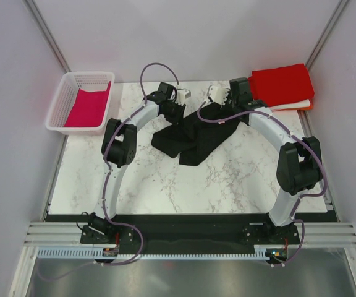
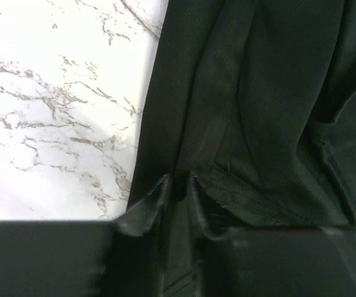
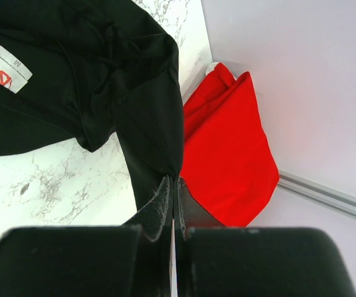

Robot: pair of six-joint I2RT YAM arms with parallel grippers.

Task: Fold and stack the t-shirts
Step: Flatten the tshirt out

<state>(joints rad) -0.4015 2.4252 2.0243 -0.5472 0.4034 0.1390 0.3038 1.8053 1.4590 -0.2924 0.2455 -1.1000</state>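
A black t-shirt (image 1: 193, 133) lies bunched across the far middle of the marble table, its pale neck label (image 3: 5, 68) showing in the right wrist view. My left gripper (image 1: 173, 106) is shut on a fold of the black t-shirt (image 2: 252, 105) at its left end. My right gripper (image 1: 222, 104) is shut on a pinch of the black t-shirt (image 3: 147, 111) at its right end. A folded red t-shirt (image 1: 282, 85) tops a stack at the far right corner, with white and orange edges (image 1: 298, 105) under it. A magenta t-shirt (image 1: 88, 106) lies in the basket.
A white lattice basket (image 1: 59, 106) stands at the far left, on the marble top. The red stack (image 3: 227, 154) lies close to my right gripper, against the grey wall (image 3: 301, 74). Bare marble (image 1: 190, 185) spreads between the shirt and the arm bases.
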